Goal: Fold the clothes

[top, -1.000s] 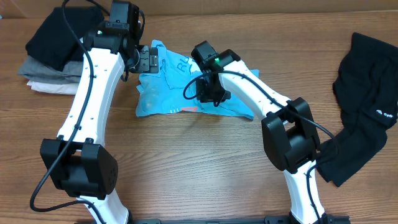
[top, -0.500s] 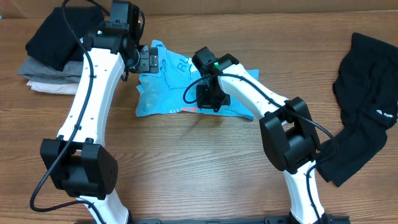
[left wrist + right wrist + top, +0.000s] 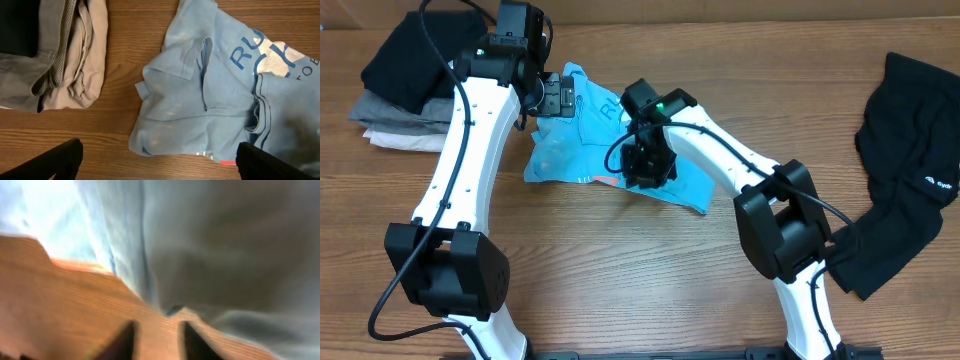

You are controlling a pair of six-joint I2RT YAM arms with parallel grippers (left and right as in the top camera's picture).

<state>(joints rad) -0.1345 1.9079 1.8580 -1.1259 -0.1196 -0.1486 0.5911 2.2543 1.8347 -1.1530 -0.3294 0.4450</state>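
The light blue T-shirt [image 3: 565, 150] lies crumpled at the table's middle back, lettering partly showing. My right gripper [image 3: 645, 168] presses down at its front edge. In the right wrist view, which is blurred, its fingers [image 3: 122, 341] stand apart over bare wood, with the T-shirt [image 3: 200, 240] just ahead and nothing between them. My left gripper [image 3: 552, 98] hovers over the shirt's back left part, wide open; in the left wrist view the T-shirt [image 3: 200, 100] fills the space above the left gripper [image 3: 162, 165]. The loose black garment [image 3: 910, 170] lies far right.
A neat pile of black, grey and beige garments [image 3: 400, 85] sits at the back left corner, its beige and grey pieces [image 3: 65, 55] close beside the shirt. The black garment's tail reaches behind the right arm's base [image 3: 790, 230].
The right gripper slid left and forward, shut, then parted its jaws. The T-shirt's front edge shifted: its left corner moved further left and its right corner swung forward. The left arm stayed still.
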